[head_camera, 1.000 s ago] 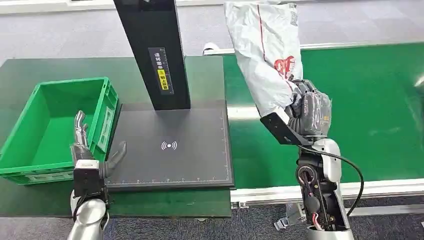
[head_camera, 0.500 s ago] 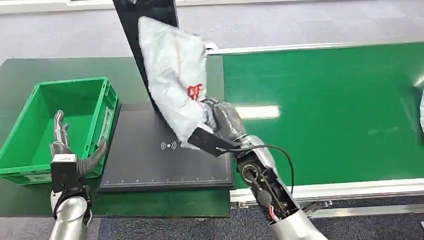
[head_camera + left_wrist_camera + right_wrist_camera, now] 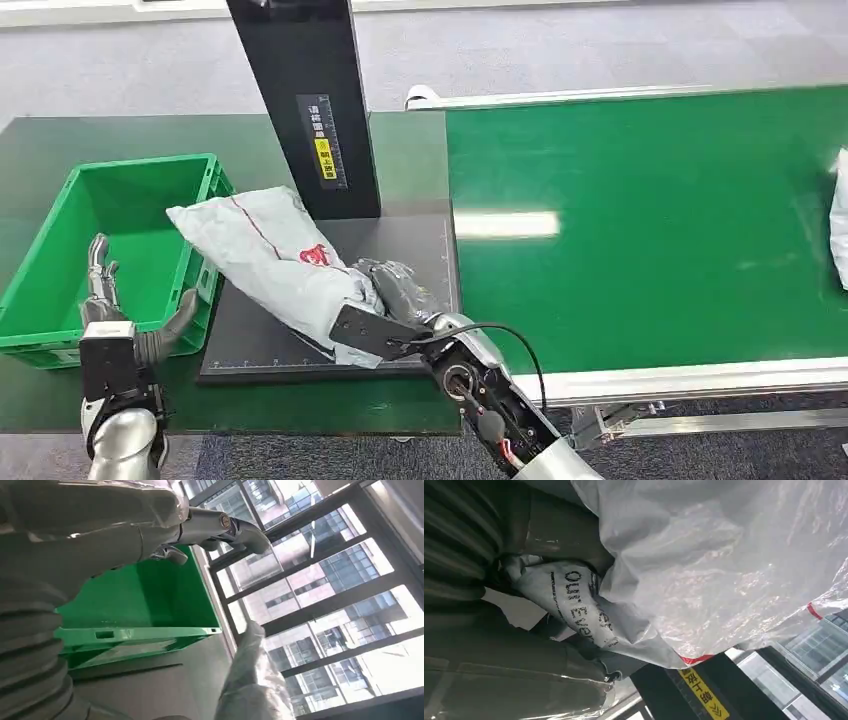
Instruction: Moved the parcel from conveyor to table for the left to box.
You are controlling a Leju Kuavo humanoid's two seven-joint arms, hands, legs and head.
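Swung down onto black pad [image 3: 400, 240], parcel [image 3: 270, 262] seemingly still in right hand [image 3: 395, 290]

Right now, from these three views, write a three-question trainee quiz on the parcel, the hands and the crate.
1. True or false: the right hand grips the grey parcel.
2. What lies under most of the parcel? A. the black scan pad B. the green conveyor belt C. the floor of the green crate
3. Fill the gap: the left hand, holding nothing, hovers at the near wall of the green ____.

Key
1. True: its fingers are closed on the parcel's near end.
2. A: the parcel lies across the pad, its far end reaching toward the crate.
3. crate
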